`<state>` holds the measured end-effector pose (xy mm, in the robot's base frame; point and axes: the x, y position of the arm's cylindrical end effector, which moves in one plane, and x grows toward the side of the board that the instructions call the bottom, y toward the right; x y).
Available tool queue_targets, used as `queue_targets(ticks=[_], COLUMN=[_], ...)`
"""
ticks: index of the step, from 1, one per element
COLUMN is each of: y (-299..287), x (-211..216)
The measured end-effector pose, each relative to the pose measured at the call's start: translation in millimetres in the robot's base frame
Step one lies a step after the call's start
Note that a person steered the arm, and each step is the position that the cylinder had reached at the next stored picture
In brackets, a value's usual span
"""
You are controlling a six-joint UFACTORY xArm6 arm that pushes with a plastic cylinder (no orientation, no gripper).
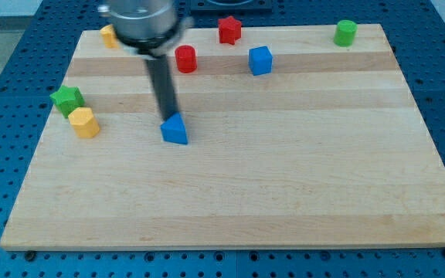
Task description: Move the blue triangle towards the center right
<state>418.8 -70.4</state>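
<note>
The blue triangle [174, 130] lies on the wooden board [284, 177], left of the board's middle. My rod comes down from the view's top left. My tip [168, 116] sits right at the triangle's upper left edge, touching it or very nearly so.
A blue cube [260, 60], a red cylinder [185, 59] and a red star [229, 30] lie near the view's top. A green cylinder [345, 32] is at the top right. A green star [66, 99] and a yellow block [84, 122] sit at the left edge. Another yellow block [109, 35] is at the top left.
</note>
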Motion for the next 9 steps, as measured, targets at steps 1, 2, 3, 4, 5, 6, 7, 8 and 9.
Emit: queue_targets(ticks=[1, 2, 3, 4, 5, 6, 7, 8, 9], y=[45, -4, -56, -64, -14, 74, 113, 106, 150], x=[0, 0, 0, 23, 31, 27, 26, 28, 23])
